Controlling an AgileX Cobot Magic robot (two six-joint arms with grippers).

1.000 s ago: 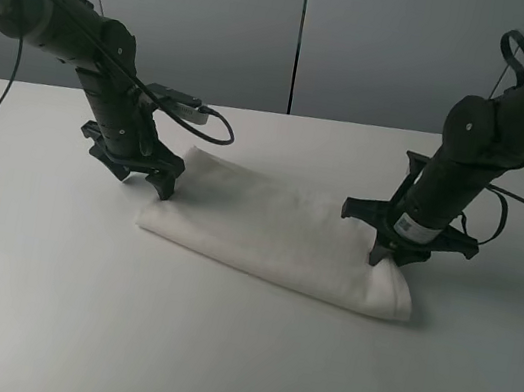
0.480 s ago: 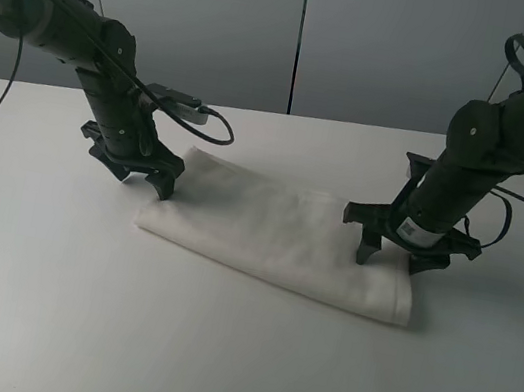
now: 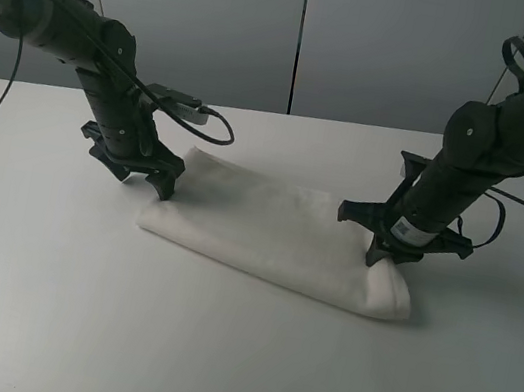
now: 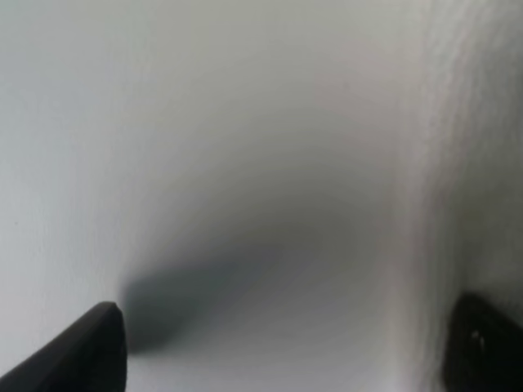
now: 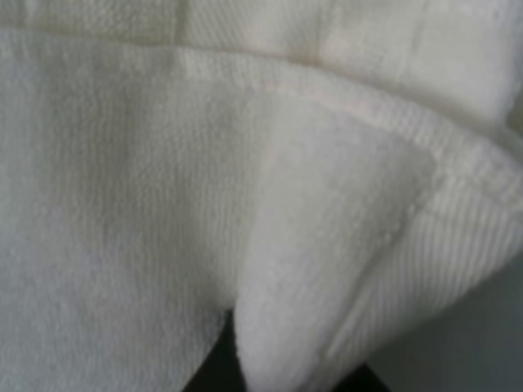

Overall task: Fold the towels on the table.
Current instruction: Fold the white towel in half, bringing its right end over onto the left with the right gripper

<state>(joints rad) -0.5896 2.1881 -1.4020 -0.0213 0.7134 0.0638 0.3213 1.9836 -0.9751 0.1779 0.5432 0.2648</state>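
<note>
A white towel [image 3: 275, 239] lies folded into a long strip across the table [image 3: 211, 370]. My left gripper [image 3: 149, 176] hovers low at the strip's far left corner, open. In the left wrist view the left gripper [image 4: 286, 351] has its two dark fingertips [image 4: 90, 351] wide apart over bare table, with the towel's edge [image 4: 474, 163] beside one tip. My right gripper [image 3: 384, 253] stands on the strip's right end, shut on a raised pinch of cloth. The right wrist view is filled by the towel [image 5: 204, 204], one fold of it rising between the dark fingers [image 5: 214, 367].
Grey wall panels [image 3: 301, 30] stand behind the table's far edge. Cables [image 3: 203, 125] hang from both arms, one looping just above the towel's far left corner. Bare tabletop lies in front of the towel and to both sides.
The right gripper opened briefly over the towel's right end, then shut on it again, drawing the cloth up into a small peak. The left arm has not moved.
</note>
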